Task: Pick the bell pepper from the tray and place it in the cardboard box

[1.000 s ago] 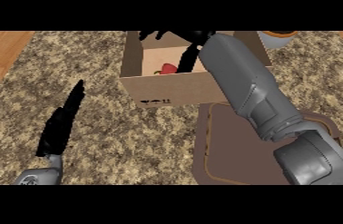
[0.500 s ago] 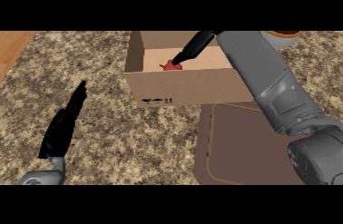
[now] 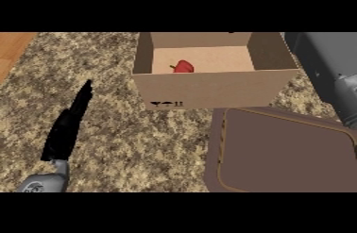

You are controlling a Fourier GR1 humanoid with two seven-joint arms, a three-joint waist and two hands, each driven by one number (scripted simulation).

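A red bell pepper [image 3: 183, 67] lies on the floor of the open cardboard box [image 3: 216, 88], near its front left, with no hand touching it. The brown tray [image 3: 282, 152] sits in front of the box at the lower right and carries nothing. My left hand [image 3: 66, 128] rests at the left over the counter, fingers straight and pointing away, open. Only the grey forearm of my right arm [image 3: 327, 67] shows at the right edge; its hand is out of the picture.
The speckled granite counter [image 3: 125, 147] spreads around the box and tray. A strip of wooden surface [image 3: 10, 45] shows at the upper left corner.
My right hand has left the box and gone out of view; the arm has drawn back to the right edge. The pepper stays inside the box. The view has shifted.
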